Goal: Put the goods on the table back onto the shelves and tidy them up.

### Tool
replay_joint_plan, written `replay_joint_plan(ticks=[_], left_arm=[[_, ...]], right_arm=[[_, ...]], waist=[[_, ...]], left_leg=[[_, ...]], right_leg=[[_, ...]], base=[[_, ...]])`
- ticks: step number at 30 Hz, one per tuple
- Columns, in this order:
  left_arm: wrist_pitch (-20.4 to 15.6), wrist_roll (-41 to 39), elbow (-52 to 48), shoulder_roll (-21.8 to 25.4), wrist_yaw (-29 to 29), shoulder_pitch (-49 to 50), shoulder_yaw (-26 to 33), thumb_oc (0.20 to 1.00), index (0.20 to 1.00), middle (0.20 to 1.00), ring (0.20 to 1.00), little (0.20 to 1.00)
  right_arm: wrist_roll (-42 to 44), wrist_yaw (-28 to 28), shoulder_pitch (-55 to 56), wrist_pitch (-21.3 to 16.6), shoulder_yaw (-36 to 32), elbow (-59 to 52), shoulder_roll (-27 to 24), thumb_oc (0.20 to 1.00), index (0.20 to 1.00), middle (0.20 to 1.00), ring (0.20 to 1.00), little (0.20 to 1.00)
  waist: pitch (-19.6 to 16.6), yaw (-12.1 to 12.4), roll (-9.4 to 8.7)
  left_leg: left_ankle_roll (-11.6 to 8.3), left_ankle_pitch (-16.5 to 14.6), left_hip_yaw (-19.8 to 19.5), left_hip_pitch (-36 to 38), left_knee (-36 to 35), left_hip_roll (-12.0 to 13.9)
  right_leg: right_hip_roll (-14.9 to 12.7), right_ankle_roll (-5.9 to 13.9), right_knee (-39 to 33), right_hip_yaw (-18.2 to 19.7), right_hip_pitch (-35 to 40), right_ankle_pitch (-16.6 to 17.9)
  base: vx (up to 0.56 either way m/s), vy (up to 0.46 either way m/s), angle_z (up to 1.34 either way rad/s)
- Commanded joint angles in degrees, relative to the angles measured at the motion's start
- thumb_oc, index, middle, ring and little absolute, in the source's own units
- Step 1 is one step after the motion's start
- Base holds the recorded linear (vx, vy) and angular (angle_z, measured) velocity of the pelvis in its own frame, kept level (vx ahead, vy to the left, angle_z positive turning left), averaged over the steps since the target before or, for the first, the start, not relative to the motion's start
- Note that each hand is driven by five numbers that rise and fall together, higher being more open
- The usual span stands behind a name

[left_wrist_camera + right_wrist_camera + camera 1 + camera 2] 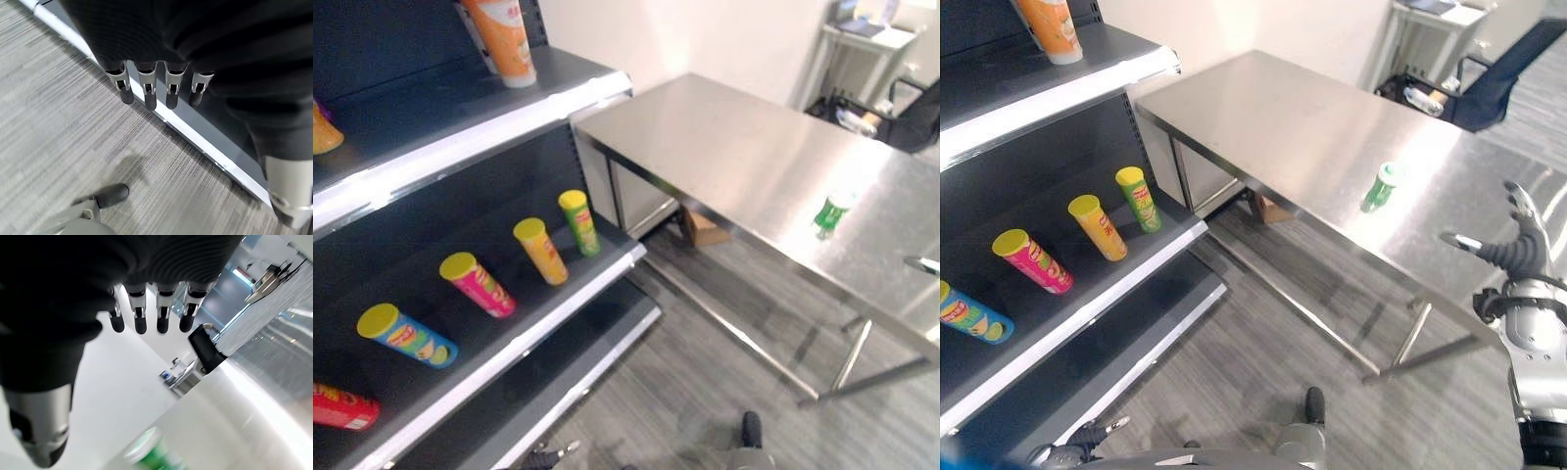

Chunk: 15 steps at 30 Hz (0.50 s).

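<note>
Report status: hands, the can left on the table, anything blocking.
Right hand open, raised over table edge, short of green can. Left hand open, low by bottom shelf. Can upright, alone on table. Nothing blocking.

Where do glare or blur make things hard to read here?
Left eye view: glare on the steel table washes out the green can, which looks blurred. Right eye view: the can reads clearly. Right wrist view: the can is smeared, beyond the right hand's fingertips.
</note>
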Motion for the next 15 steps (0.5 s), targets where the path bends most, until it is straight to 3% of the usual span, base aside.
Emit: replay_joint_plan(ticks=[1, 3, 5, 9, 12, 15], left_arm=[[-0.81, 2.08, -0.16, 0.8, -0.18, -3.28, -0.12, 1.0, 1.0, 1.0, 1.0, 1.0], [-0.54, 1.05, 0.71, 0.39, 0.13, -2.68, 0.74, 1.0, 1.0, 1.0, 1.0, 1.0], [-0.57, 0.23, 0.91, 0.02, 0.39, -2.41, 1.07, 1.0, 1.0, 1.0, 1.0, 1.0], [-0.26, -1.35, 1.0, -0.87, -0.23, -1.6, 0.4, 1.0, 1.0, 1.0, 1.0, 1.0], [0.09, -1.87, 0.82, -0.94, -0.74, -1.47, -0.35, 1.0, 1.0, 1.0, 1.0, 1.0], [0.52, -2.17, 0.4, -0.92, -0.62, -2.06, -1.21, 1.0, 1.0, 1.0, 1.0, 1.0]], right_arm=[[-1.36, -1.78, -2.53, -0.61, -4.72, -0.56, -2.34, 1.0, 1.0, 1.0, 1.0, 1.0], [-0.71, -1.33, -2.0, -0.46, -5.38, 0.55, -3.28, 1.0, 1.0, 1.0, 1.0, 1.0], [-0.28, -1.06, -2.35, -0.69, -5.13, 1.37, -4.21, 1.0, 1.0, 1.0, 1.0, 1.0], [3.87, 1.49, -4.32, -1.33, -1.99, 5.44, -7.26, 1.0, 1.0, 1.0, 1.0, 1.0], [5.89, 2.02, -6.03, -1.59, 0.17, 7.82, -7.93, 1.0, 1.0, 1.0, 1.0, 1.0], [6.76, 2.3, -7.46, -1.31, 1.89, 9.49, -8.54, 1.0, 1.0, 1.0, 1.0, 1.0]], waist=[[1.22, 0.57, 0.21], [0.36, 0.24, 0.58], [0.08, 0.27, 0.87], [-0.35, 0.39, 2.57], [-0.01, 0.58, 3.3], [0.92, 0.42, 3.33]], left_leg=[[-1.45, -0.08, 5.7, -3.56, 2.7, 3.09], [-2.98, 0.66, 3.97, -4.02, 3.33, 6.18], [-3.45, 1.05, 3.45, -4.27, 3.66, 7.16], [-5.67, 3.19, 1.99, -5.72, 4.82, 11.57], [-6.87, 5.23, 2.12, -7.04, 6.08, 13.84], [-6.26, 8.18, 5.05, -9.44, 8.58, 14.88]], right_leg=[[0.66, 0.57, 4.83, -0.98, -1.49, -2.95], [3.76, -0.43, 3.68, -2.07, -0.18, -4.66], [4.83, -1.05, 3.2, -2.96, 0.61, -5.28], [9.08, -3.85, 2.83, -5.78, 2.82, -8.98], [10.74, -5.37, 2.96, -7.65, 4.49, -11.05], [11.12, -6.67, 3.67, -10.25, 5.84, -12.33]], base=[[0.05, -0.236, 0.36], [0.08, -0.372, 0.26], [0.08, -0.275, 0.33], [0.06, -0.306, 0.29], [0.02, -0.222, 0.24], [-0.04, -0.145, 0.45]])
